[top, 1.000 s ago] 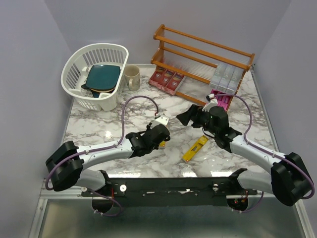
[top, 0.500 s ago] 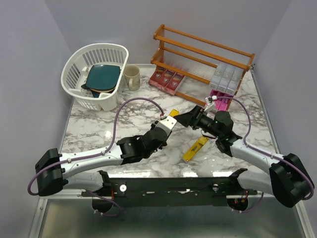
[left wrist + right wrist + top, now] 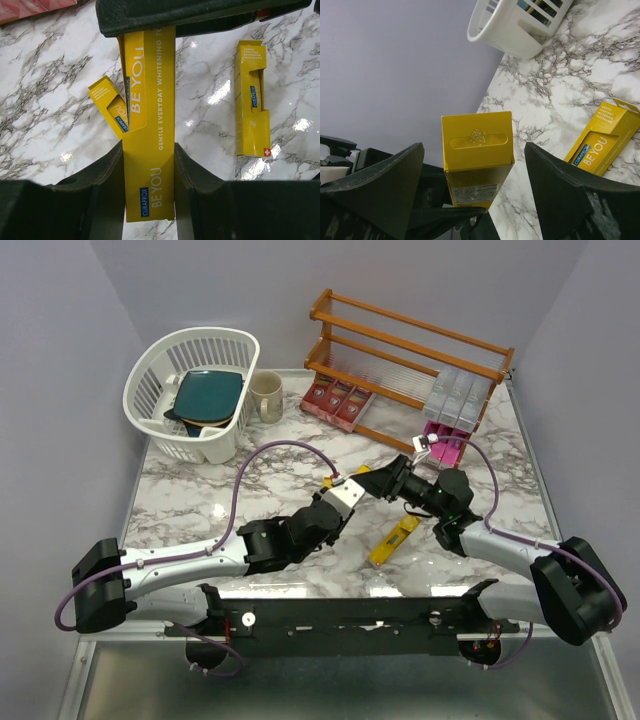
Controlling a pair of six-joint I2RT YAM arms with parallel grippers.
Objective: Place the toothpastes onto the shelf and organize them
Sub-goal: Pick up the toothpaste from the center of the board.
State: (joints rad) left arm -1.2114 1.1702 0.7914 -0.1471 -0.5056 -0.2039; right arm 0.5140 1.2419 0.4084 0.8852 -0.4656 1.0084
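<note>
The shelf (image 3: 410,370) stands at the back of the marble tabletop (image 3: 200,490). The left arm (image 3: 190,560) and right arm (image 3: 500,540) stretch low toward the middle and meet. The left gripper (image 3: 149,155) is clenched on a yellow toothpaste carton (image 3: 150,100) held above the tabletop. The right gripper (image 3: 475,155) straddles the carton's far end, fingers spread and not touching it.

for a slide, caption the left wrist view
Left gripper grips a yellow toothpaste carton; second carton and third carton lie on the marble table

The right pincer (image 3: 382,482) hides one end of the yellow carton (image 3: 149,150)
</note>
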